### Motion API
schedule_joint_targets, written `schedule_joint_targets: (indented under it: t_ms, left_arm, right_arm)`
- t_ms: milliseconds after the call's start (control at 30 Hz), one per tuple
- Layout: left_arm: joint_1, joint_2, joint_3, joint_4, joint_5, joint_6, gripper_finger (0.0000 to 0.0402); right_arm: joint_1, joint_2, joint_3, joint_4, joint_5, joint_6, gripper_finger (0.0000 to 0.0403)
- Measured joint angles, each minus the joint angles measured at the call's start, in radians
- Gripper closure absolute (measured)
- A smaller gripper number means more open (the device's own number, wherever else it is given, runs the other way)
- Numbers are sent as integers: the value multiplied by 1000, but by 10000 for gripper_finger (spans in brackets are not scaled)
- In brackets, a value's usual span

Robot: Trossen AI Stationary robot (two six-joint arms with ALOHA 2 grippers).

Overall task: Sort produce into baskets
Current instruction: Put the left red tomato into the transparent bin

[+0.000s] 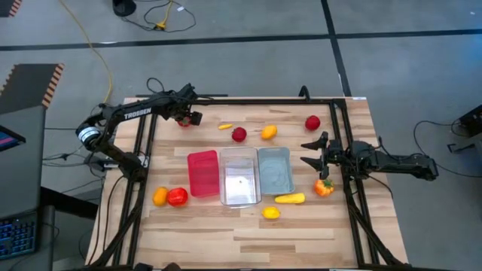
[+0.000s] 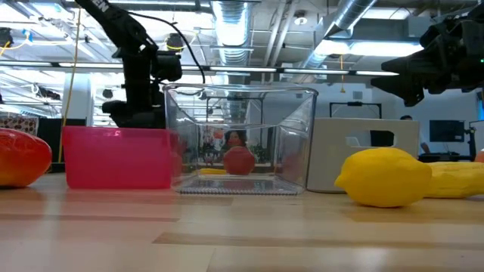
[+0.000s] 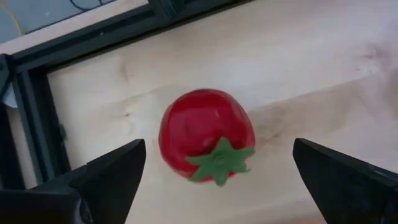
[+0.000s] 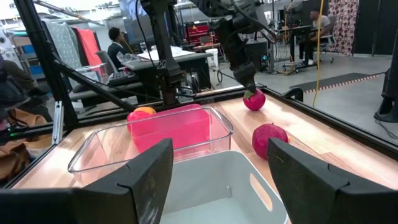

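Observation:
A red toy tomato (image 3: pixel 205 140) with a green stalk cap lies on the wooden table near its far left corner. My left gripper (image 3: pixel 221 180) hangs over it, pointing steeply down and open, with one finger (image 3: pixel 112 177) on each side of the tomato and a gap to both. In the high view this gripper (image 1: pixel 184 117) is beside the table's frame. The red basket (image 1: pixel 202 174), the clear basket (image 1: pixel 240 178) and the pale blue basket (image 1: pixel 275 170) stand side by side mid-table. My right gripper (image 1: pixel 312 150) waits open at the right, level, holding nothing.
Loose produce lies around the baskets: a red ball (image 1: pixel 239 135), an orange oval (image 1: pixel 269 132), a small yellow piece (image 1: pixel 225 126), a red one (image 1: pixel 312 123), an orange and red pair (image 1: pixel 169 197), a yellow long one (image 1: pixel 290 199), a lemon (image 1: pixel 271 213), a pepper (image 1: pixel 324 187). A black frame rail (image 3: pixel 37 112) runs close behind the tomato.

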Motion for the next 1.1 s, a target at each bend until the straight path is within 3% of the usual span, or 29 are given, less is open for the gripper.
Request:
schedule_joint_targets:
  t_ms: [700, 867, 1100]
  left_arm:
    - [29, 0, -210, 339, -24, 30, 10]
    - [29, 0, -247, 374, -23, -27, 33]
    - [27, -1, -249, 375, -17, 8, 89]
  right_arm:
    - [0, 0, 0, 0, 0, 0, 117]
    - [0, 0, 0, 0, 0, 0, 117]
    - [0, 0, 0, 0, 0, 0, 117]
